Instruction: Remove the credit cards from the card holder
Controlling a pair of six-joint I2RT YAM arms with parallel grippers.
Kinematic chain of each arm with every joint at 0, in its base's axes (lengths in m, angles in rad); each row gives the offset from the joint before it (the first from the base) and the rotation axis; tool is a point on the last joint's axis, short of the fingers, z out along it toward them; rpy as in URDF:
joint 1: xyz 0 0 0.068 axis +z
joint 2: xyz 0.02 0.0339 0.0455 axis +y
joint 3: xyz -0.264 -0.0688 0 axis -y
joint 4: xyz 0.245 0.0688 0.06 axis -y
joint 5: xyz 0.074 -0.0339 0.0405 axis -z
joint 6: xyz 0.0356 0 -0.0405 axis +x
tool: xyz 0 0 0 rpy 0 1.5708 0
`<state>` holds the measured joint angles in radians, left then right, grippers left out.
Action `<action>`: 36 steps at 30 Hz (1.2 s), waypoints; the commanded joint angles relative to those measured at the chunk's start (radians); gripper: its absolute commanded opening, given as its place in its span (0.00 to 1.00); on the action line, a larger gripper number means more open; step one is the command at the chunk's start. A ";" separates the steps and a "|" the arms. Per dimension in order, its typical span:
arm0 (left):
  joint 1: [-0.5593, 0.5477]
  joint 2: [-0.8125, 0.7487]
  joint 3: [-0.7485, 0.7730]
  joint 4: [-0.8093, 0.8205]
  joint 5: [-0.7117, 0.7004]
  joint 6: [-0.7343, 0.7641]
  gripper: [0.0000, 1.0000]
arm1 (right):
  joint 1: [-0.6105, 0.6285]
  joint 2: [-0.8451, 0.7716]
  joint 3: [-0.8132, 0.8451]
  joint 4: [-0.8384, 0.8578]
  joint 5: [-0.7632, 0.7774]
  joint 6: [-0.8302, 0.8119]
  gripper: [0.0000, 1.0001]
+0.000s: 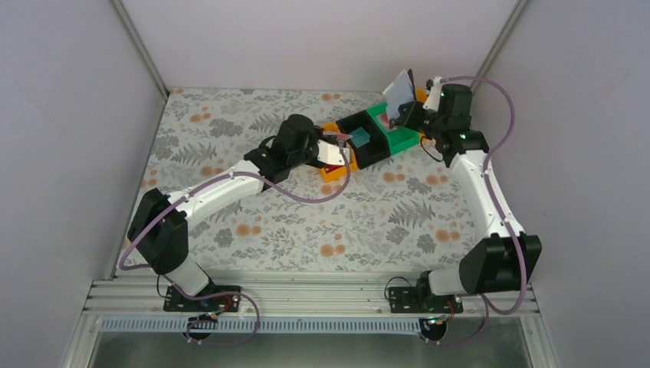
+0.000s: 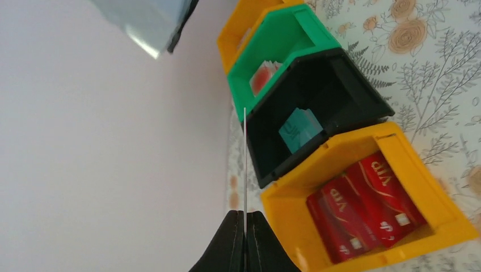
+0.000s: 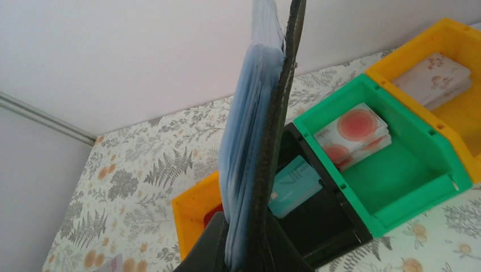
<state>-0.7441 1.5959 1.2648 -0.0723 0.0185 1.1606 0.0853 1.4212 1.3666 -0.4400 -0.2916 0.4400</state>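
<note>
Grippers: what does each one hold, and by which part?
The left gripper pinches a credit card by one edge; the right gripper clamps the card holder at its lower end.

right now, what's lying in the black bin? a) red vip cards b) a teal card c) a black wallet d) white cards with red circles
b: the black bin holds a teal card, while the red VIP cards sit in the orange bin next to it and the red-circle cards in the green bin.
</note>
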 commanded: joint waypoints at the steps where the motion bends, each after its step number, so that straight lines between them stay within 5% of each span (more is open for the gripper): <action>1: -0.012 0.004 0.039 -0.037 -0.102 -0.203 0.02 | -0.034 -0.088 -0.039 0.006 -0.031 -0.049 0.04; 4: -0.024 0.032 0.067 -0.017 -0.131 -0.203 0.02 | -0.111 -0.073 -0.048 -0.039 -0.081 -0.037 0.04; 12: -0.029 0.030 0.034 0.182 -0.230 -0.114 0.03 | -0.153 -0.018 -0.196 -0.188 -0.713 -0.233 0.04; 16: -0.026 -0.005 -0.003 0.319 -0.244 -0.034 0.02 | 0.013 -0.050 -0.322 -0.323 -0.721 -0.372 0.04; 22: -0.033 -0.020 0.003 0.331 -0.232 -0.065 0.03 | 0.203 0.043 -0.441 -0.228 -0.610 -0.334 0.04; 32: -0.051 -0.039 -0.047 0.364 -0.208 -0.004 0.02 | 0.281 0.342 -0.450 -0.167 -0.669 -0.390 0.04; 34: -0.052 -0.044 -0.056 0.365 -0.203 0.012 0.02 | 0.281 0.355 -0.437 -0.179 -0.648 -0.389 0.13; 36: -0.052 -0.046 -0.066 0.370 -0.201 0.028 0.02 | 0.280 0.356 -0.415 -0.210 -0.579 -0.376 0.35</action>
<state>-0.7906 1.5818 1.2213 0.2592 -0.1978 1.1454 0.3519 1.7725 0.9054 -0.6235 -0.9363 0.0818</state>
